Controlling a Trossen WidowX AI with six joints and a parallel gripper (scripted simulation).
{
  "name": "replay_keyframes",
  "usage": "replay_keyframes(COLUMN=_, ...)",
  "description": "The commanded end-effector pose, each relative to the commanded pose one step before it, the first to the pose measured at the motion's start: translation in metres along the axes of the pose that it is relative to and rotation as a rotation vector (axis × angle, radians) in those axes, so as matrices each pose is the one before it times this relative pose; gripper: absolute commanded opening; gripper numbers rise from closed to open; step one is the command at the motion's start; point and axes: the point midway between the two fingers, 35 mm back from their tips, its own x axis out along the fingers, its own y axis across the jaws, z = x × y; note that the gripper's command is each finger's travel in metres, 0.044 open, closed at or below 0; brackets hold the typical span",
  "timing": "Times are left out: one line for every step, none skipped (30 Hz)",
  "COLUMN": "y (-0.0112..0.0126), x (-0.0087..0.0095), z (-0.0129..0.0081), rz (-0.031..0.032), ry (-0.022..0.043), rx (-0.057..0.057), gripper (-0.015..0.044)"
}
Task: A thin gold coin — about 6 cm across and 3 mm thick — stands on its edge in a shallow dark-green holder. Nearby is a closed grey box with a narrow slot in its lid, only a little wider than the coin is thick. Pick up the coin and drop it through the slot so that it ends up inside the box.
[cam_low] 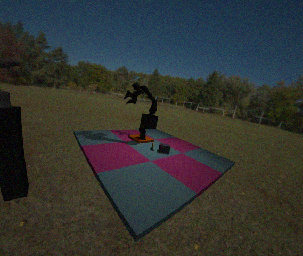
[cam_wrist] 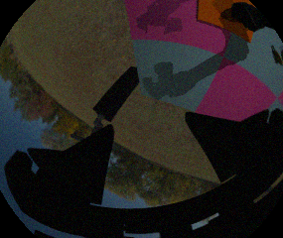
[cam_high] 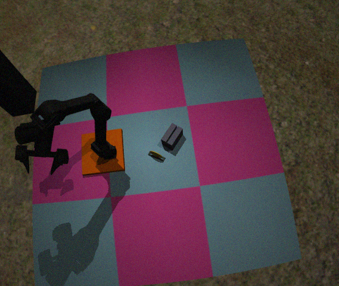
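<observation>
While claw (cam_high: 41,159) hangs wide, empty, past table (cam_high: 240,230) left edge, coin (cam_high: 156,155) stands in holder mid-table, just beside grey box (cam_high: 172,135). Nothing between. Holder barely discernible.

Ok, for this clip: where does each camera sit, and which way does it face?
Top: high above, looking down on the checkered mat; whole arm, orange base plate, open hand, grey box, coin.
Exterior: low on the grass, off a mat corner, facing arm and treeline; hand raised.
Wrist: on the hand, looking past both fingers at mat, grass and trees.
Shared: top and exterior both show box and coin.
</observation>
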Motion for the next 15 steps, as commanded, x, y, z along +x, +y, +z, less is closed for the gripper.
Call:
replay_keyframes(y=-0.00051, x=0.00031, z=-0.00047, rz=-0.00191, ry=0.00105, rx=-0.006, gripper=0.0374)
replay_keyframes(y=-0.00152, x=0.00091, z=-0.00142, rz=-0.00569, ry=0.00318, rx=-0.018, gripper=0.0347)
replay_keyframes(y=-0.00252, x=0.00151, z=-0.00241, rz=-0.00937, ry=0.00543, rx=-0.03, gripper=0.0321)
replay_keyframes(y=-0.00349, x=0.00209, z=-0.00345, rz=-0.01285, ry=0.00787, rx=-0.0421, gripper=0.0295)
replay_keyframes(y=-0.00508, x=0.00396, z=-0.00502, rz=-0.02216, ry=0.01202, rx=-0.0527, gripper=0.0269)
replay_keyframes(y=-0.00638, x=0.00535, z=-0.0066, rz=-0.0289, ry=0.01603, rx=-0.0642, gripper=0.0242)
replay_keyframes(y=-0.00687, x=0.00589, z=-0.00765, rz=-0.03094, ry=0.01848, rx=-0.0715, gripper=0.0216)
replay_keyframes(y=-0.00663, x=0.00589, z=-0.00806, rz=-0.02993, ry=0.01926, rx=-0.0723, gripper=0.019)
replay_keyframes(y=-0.00636, x=0.00588, z=-0.00845, rz=-0.02886, ry=0.01996, rx=-0.0729, gripper=0.0164)
replay_keyframes(y=-0.00607, x=0.00586, z=-0.00883, rz=-0.02777, ry=0.0206, rx=-0.0735, gripper=0.0161)
replay_keyframes(y=-0.00602, x=0.00637, z=-0.00962, rz=-0.02865, ry=0.02306, rx=-0.0714, gripper=0.0161)
replay_keyframes(y=-0.00572, x=0.00637, z=-0.00996, rz=-0.02759, ry=0.02349, rx=-0.072, gripper=0.0161)
replay_keyframes(y=-0.00539, x=0.00636, z=-0.01028, rz=-0.02653, ry=0.02386, rx=-0.0726, gripper=0.0161)
replay_keyframes(y=-0.00505, x=0.00635, z=-0.01059, rz=-0.02547, ry=0.02418, rx=-0.0732, gripper=0.0161)
replay_keyframes(y=-0.00469, x=0.00634, z=-0.01088, rz=-0.02442, ry=0.02444, rx=-0.0738, gripper=0.0161)
